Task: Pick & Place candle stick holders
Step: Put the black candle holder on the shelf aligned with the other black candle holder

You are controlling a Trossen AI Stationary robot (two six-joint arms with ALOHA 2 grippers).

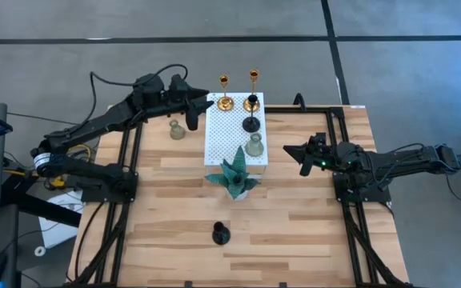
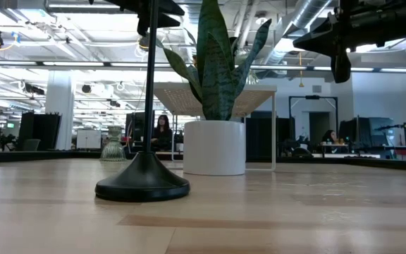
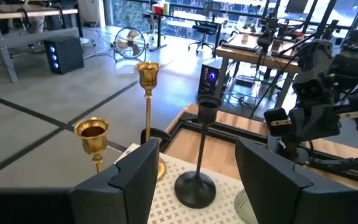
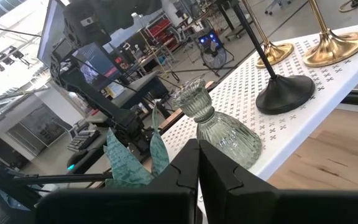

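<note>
so in the overhead shot the white perforated rectangular board (image 1: 237, 128) sits at the top centre of the wooden slatted counter (image 1: 294, 232). on its upper edge are two slim shiny gold stemmed candle holders, one shorter (image 1: 224, 100) on the left and one taller (image 1: 254, 78) on the right. right below the taller one there's a black round-based candle holder (image 1: 251, 120), and lower down on the board's right side a squat grey-green glass bell-shaped holder (image 1: 254, 146).

the second grey-green bell holder (image 1: 177, 130) is off the board, on the counter just left of it. the second black holder (image 1: 221, 234) stands alone low in the middle of the frame, well apart from everything else. the teal spiky plant ornament (image 1: 235, 174) is at the board's bottom edge.

left hand (image 1: 194, 112) hovers at the board's upper left corner, fingers about half open with nothing in them. right hand (image 1: 301, 156) is to the right of the board, near the bell holder there, fingers pressed together and holding nothing.
</note>
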